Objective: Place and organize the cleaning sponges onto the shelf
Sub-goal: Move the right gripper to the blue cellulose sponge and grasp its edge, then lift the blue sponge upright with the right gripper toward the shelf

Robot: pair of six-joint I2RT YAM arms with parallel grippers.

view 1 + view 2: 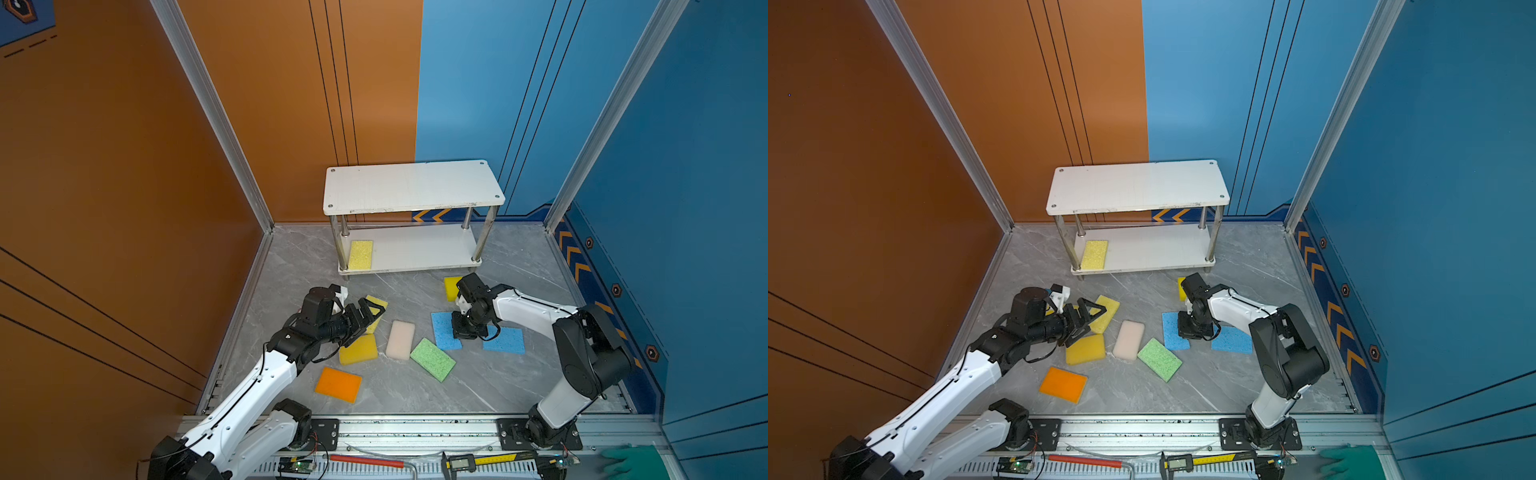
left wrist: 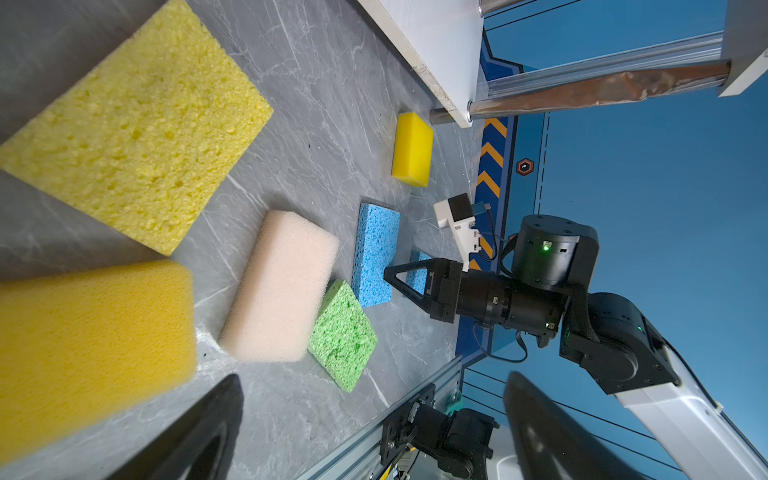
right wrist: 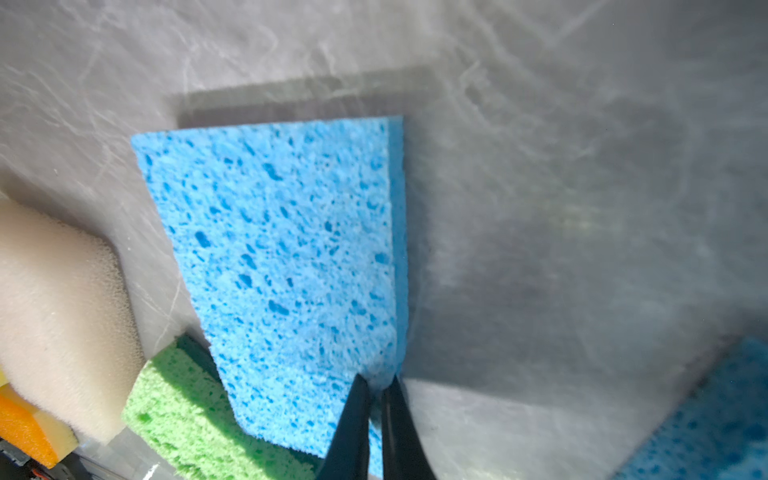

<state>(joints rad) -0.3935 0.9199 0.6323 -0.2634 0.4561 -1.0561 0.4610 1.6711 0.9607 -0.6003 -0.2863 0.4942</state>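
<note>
Just yellow sponge (image 1: 360,255) on shelf (image 1: 419,248); left gripper (image 1: 365,312) spread, right gripper (image 3: 376,381) pinching blue sponge (image 3: 282,249).

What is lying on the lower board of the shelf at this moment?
One porous yellow sponge lies flat at the left end of the lower board. The rest that shows is bare.

Left arm (image 1: 257,382) extended, left gripper (image 1: 365,326) rolled sideways, jaws spread wide. Right arm (image 1: 536,311) bent, right gripper (image 3: 376,381) pointing down, pinching blue sponge (image 3: 282,249) edge at fingertips.
</note>
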